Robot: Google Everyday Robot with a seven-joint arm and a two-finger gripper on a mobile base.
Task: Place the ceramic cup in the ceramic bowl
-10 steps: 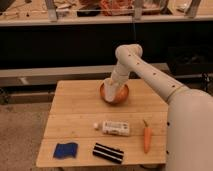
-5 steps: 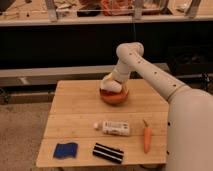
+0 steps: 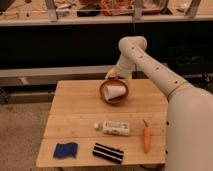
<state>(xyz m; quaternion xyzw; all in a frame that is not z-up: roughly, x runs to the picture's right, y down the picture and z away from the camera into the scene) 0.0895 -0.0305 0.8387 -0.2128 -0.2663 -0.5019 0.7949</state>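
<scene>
The ceramic bowl (image 3: 103,94), orange with a darker rim, sits at the far middle of the wooden table. The ceramic cup (image 3: 114,93), small and white, lies inside the bowl, tipped so that its wide end faces the left. My gripper (image 3: 111,75) hangs just behind and above the bowl's far rim, apart from the cup, with the white arm reaching in from the right.
On the wooden table (image 3: 75,107), a white bottle with a label (image 3: 114,128) lies near the front middle. A carrot (image 3: 146,137) lies at the front right, a blue sponge (image 3: 65,150) at the front left, a black striped object (image 3: 107,152) beside it. A dark shelf unit stands behind.
My gripper has pulled back and up from over the bowl. The white cup, hidden under it before, now shows lying in the bowl.
</scene>
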